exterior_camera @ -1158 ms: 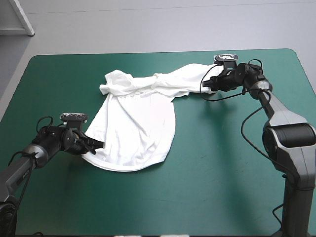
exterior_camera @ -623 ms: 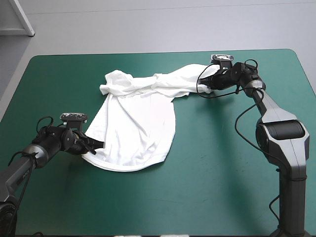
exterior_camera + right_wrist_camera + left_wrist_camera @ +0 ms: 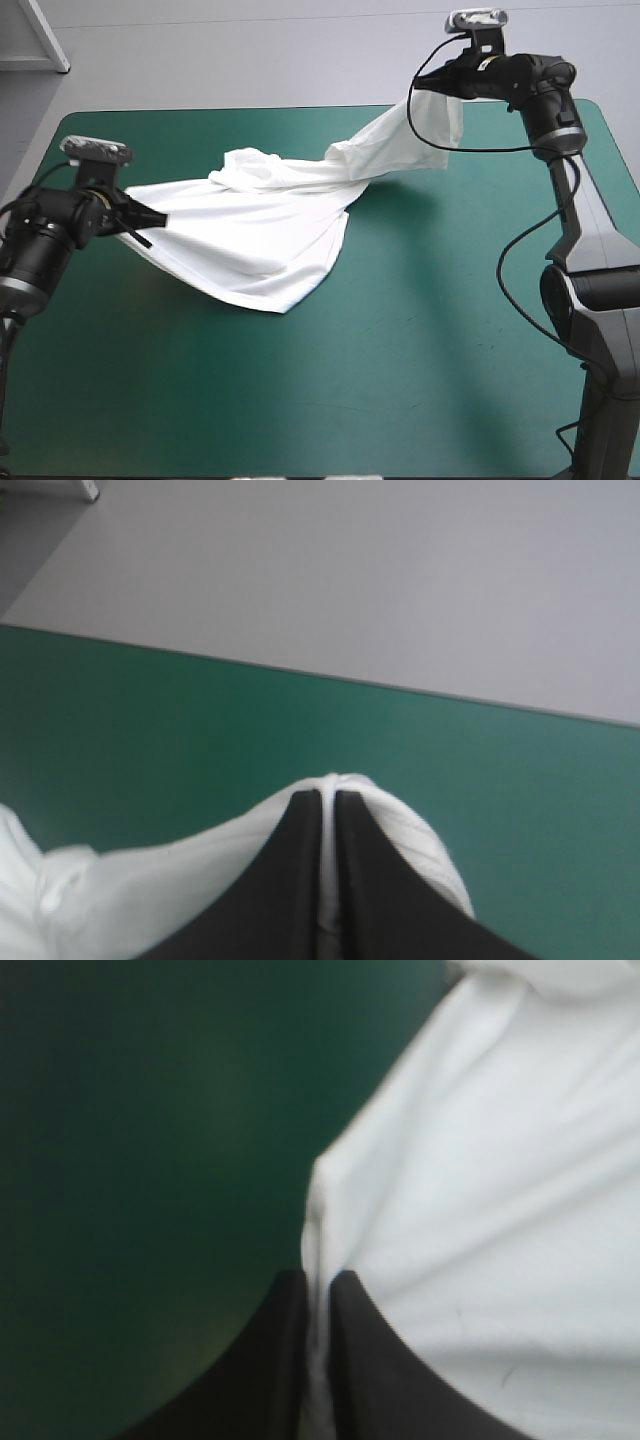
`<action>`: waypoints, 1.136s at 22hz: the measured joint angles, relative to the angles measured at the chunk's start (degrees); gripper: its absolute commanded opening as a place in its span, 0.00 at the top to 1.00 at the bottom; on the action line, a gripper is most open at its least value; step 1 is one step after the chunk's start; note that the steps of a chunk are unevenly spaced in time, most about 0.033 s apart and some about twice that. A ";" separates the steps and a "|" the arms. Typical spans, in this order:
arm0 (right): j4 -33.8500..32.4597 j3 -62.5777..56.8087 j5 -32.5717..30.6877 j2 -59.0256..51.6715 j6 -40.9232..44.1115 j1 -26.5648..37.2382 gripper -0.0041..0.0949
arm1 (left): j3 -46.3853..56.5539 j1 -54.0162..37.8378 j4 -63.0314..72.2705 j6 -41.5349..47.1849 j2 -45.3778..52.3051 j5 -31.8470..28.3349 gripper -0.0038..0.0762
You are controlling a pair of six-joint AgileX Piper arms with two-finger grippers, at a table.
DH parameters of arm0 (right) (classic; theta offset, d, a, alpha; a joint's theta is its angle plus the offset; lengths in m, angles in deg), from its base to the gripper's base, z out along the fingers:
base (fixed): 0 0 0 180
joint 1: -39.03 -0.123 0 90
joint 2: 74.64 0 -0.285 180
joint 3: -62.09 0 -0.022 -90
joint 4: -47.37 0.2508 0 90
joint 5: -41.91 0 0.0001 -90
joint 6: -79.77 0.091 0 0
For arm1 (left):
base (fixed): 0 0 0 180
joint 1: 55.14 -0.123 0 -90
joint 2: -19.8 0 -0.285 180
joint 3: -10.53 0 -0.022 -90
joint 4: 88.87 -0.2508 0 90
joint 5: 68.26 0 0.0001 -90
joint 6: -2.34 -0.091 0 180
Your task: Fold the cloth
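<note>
I have the white short-sleeved fabric T-shirt (image 3: 262,235) strung out between my two arms, its middle sagging down to the teal-green table cover (image 3: 420,340) near the centre. My left gripper (image 3: 150,217), black fins all but closed, pinches one edge near the table's left side. My right gripper (image 3: 420,88) clamps another edge, raised over the far edge

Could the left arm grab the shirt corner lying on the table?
Probably not now: its end effector is shut on the T-shirt's edge; otherwise nothing blocks the way.
</note>
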 measured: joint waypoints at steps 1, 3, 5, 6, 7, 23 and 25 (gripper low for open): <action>-1.42 1.51 -0.69 -1.66 0.31 -0.05 0.98 | -3.79 0.00 -1.67 0.00 0.67 1.86 0.93; -3.82 4.13 -2.04 -4.56 0.58 -0.05 0.98 | -11.68 0.00 -4.78 -0.17 2.06 5.42 0.93; -5.77 6.04 -3.03 -7.28 1.09 -0.05 0.98 | -18.45 0.00 -6.61 -1.09 3.06 8.06 0.93; -6.74 6.69 -3.28 -8.45 1.41 -0.05 0.98 | -21.86 0.00 -7.14 -1.41 3.38 9.13 0.93; -7.64 7.51 -3.41 -10.29 1.91 -0.05 0.98 | -25.15 0.00 -7.72 -2.01 3.79 10.27 0.93; -29.60 10.49 -6.75 -41.65 5.45 -0.05 0.98 | -58.16 0.00 -19.33 -10.66 13.18 24.21 0.93; -30.91 10.49 -9.31 -41.91 5.91 -0.05 0.98 | -58.34 0.00 -20.56 -10.72 13.75 24.21 0.93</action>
